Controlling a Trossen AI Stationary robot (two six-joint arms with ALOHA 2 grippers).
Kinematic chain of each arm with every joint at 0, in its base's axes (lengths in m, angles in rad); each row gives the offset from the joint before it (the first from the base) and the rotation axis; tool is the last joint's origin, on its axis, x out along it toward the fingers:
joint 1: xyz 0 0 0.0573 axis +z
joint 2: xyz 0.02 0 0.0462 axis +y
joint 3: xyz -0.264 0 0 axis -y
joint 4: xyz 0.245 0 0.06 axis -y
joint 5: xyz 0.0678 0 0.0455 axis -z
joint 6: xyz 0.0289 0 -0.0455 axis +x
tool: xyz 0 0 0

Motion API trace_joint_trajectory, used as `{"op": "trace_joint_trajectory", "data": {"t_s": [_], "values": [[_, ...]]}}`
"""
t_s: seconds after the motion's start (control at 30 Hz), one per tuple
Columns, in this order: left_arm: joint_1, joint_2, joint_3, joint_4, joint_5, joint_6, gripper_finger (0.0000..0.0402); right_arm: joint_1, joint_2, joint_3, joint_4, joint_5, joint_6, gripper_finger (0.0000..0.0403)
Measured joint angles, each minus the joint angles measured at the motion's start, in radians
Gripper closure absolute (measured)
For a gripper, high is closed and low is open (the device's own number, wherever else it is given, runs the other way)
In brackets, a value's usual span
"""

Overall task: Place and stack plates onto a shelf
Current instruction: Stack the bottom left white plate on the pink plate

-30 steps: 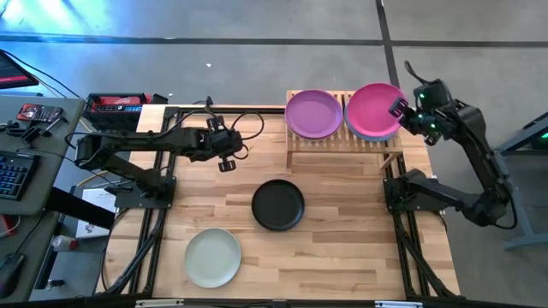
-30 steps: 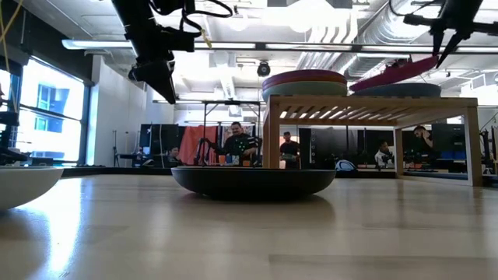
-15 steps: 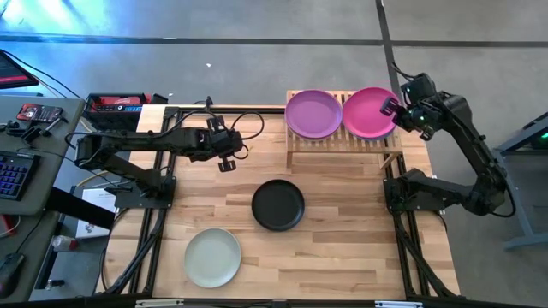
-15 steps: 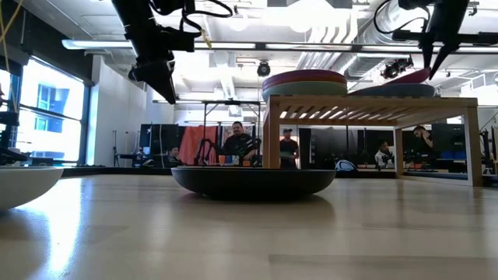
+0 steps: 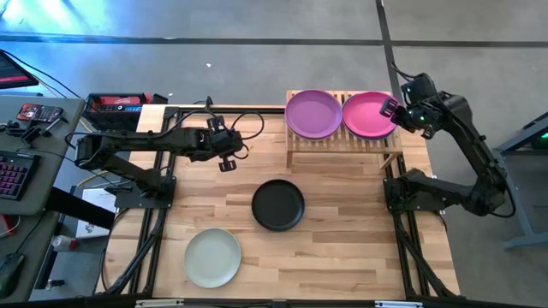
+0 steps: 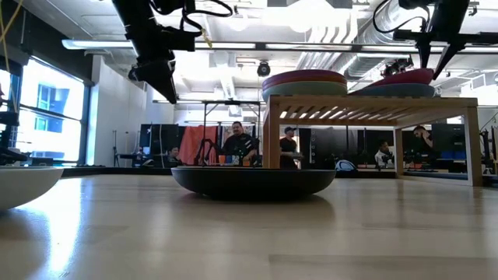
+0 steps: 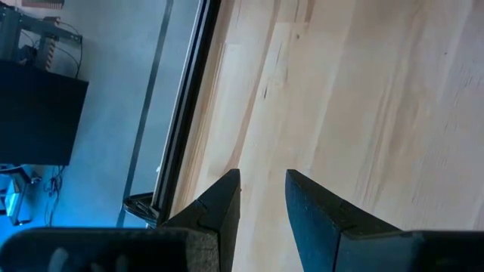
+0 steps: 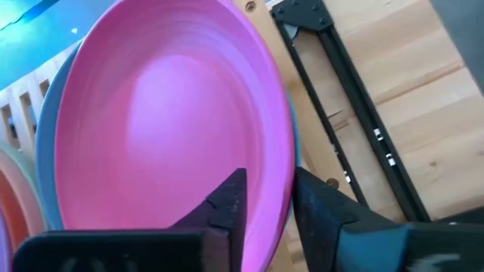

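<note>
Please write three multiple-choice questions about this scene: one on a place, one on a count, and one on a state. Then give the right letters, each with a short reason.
1. Where does the black plate lie?
A. on the shelf
B. on the table
C. in the left hand

2. How many plates lie on the table, off the shelf?
A. two
B. four
C. none

3. What does the right hand do?
A. hangs open over the table
B. grips the sage green plate
C. lets go of the rim of the magenta plate

Answers: 1 B, it sits mid-table; 2 A, only the black and the sage green plate; 3 C, its fingers open around that rim.
</note>
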Motion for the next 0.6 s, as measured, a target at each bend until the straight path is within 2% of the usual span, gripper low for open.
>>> {"op": "trace_joint_trajectory", "data": {"t_s": [0.27,0.43,0.6], "values": [[0.000,0.000,0.000,0.001,0.000,0.000,0.0305,0.000,-0.054,0.000,0.001,-0.044,-0.026,0.0290],[0.000,0.000,0.000,0.030,0.003,0.000,0.0305,0.000,-0.114,0.000,0.052,-0.051,-0.026,0.0289],[0.000,0.000,0.000,0.072,0.054,-0.001,0.0305,0.005,-0.126,0.000,0.105,-0.125,-0.043,0.0289]]}}
